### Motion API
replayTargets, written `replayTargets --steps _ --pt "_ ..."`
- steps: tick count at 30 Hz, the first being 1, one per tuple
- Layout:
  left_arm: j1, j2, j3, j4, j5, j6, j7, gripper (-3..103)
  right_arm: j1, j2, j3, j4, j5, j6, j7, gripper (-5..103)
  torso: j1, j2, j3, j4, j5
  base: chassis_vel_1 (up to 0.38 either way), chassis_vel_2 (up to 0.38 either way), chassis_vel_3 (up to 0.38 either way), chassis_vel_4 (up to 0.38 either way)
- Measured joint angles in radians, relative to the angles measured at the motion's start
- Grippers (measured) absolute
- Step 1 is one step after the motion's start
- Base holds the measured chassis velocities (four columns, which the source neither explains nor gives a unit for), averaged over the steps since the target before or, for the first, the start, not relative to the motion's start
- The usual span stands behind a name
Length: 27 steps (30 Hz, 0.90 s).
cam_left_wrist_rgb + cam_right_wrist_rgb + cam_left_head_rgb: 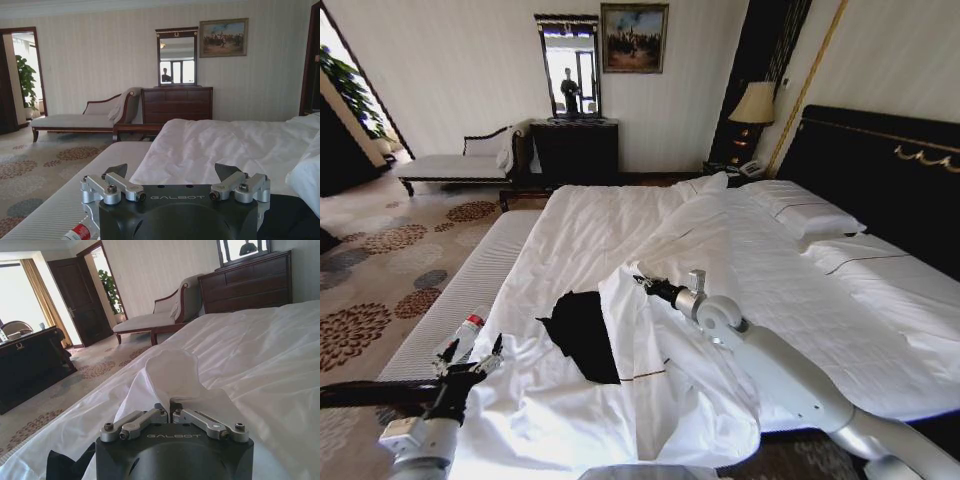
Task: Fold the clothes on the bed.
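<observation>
The clothes are one black T-shirt (582, 335) lying on the near part of the bed (620, 220), with a fold of white duvet (660, 330) over its right side. It appears as a dark patch in the left wrist view (292, 220) and the right wrist view (65, 466). My right gripper (638, 279) (168, 408) is just right of the shirt, shut on a raised peak of white duvet (172, 372). Low at the bed's near left edge, my left gripper (470, 358) (171, 171) is open with nothing between its fingers.
A grey upholstered bench (470, 290) runs along the bed's left side. A small red-and-white cylinder (470, 325) sits by my left gripper. A pale chaise (460, 160) and dark dresser (575, 150) stand by the far wall. Pillows (800, 210) and a dark headboard (880, 170) are right.
</observation>
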Motion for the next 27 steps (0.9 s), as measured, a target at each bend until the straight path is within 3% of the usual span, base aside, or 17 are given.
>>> replayTargets --steps 5,10,13,16,27 --pt "0.001 -0.004 0.005 -0.005 0.000 0.000 0.000 98 -0.047 -0.002 0.078 0.037 -0.002 0.001 0.018 0 0.000 0.000 0.000 0.0000 0.0000 0.000 0.000 0.000 0.000" --pt "0.002 -0.006 0.007 -0.014 0.005 0.000 0.005 98 -0.170 -0.048 0.237 0.107 -0.042 0.000 0.021 0 0.000 0.000 0.000 0.0001 0.0001 0.000 0.000 0.000 0.000" --pt "0.000 -0.006 0.017 -0.024 0.008 0.000 0.009 98 -0.322 -0.102 0.420 0.203 -0.065 -0.003 0.024 0 0.000 0.000 0.000 -0.0003 0.0003 0.000 0.000 0.000 0.000" --pt "-0.002 0.001 0.022 -0.028 0.007 0.000 0.009 98 -0.408 -0.121 0.517 0.256 -0.099 -0.002 0.024 0 0.000 0.000 0.000 -0.0001 -0.0002 0.000 0.000 0.000 0.000" --pt "-0.021 0.051 0.044 -0.029 -0.021 0.001 0.008 97 -0.786 -0.052 0.993 0.390 -0.147 -0.007 0.046 0 0.000 0.000 0.000 -0.0002 0.0002 0.000 0.000 0.000 0.000"
